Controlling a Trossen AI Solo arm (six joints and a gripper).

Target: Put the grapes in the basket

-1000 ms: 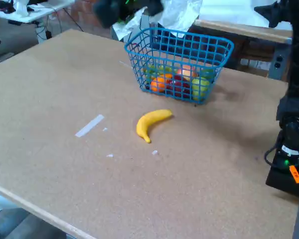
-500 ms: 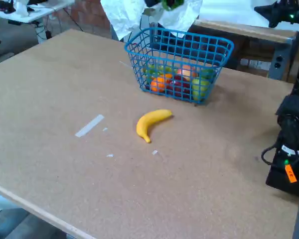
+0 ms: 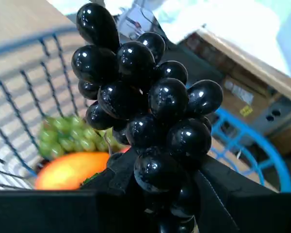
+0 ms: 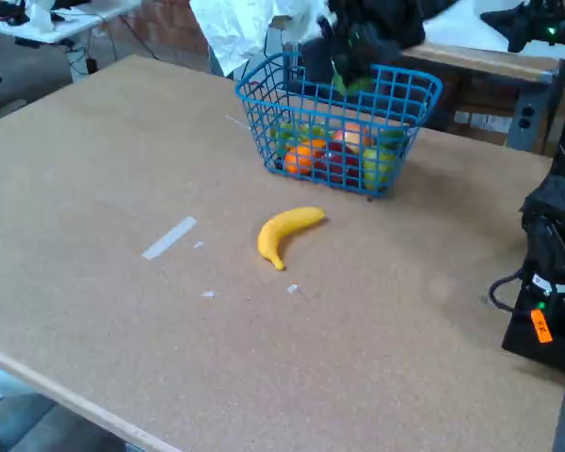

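The pincer (image 3: 157,194) is closed on the grapes (image 3: 145,102), held above the blue basket (image 4: 410,89). To do it well, lower a little toward the fruit inside, then open over the middle.

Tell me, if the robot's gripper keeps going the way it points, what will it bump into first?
Probably the far rim of the blue basket: the gripper, shut on the grapes, points more level than down, over green grapes and an orange fruit. Depth is unclear.
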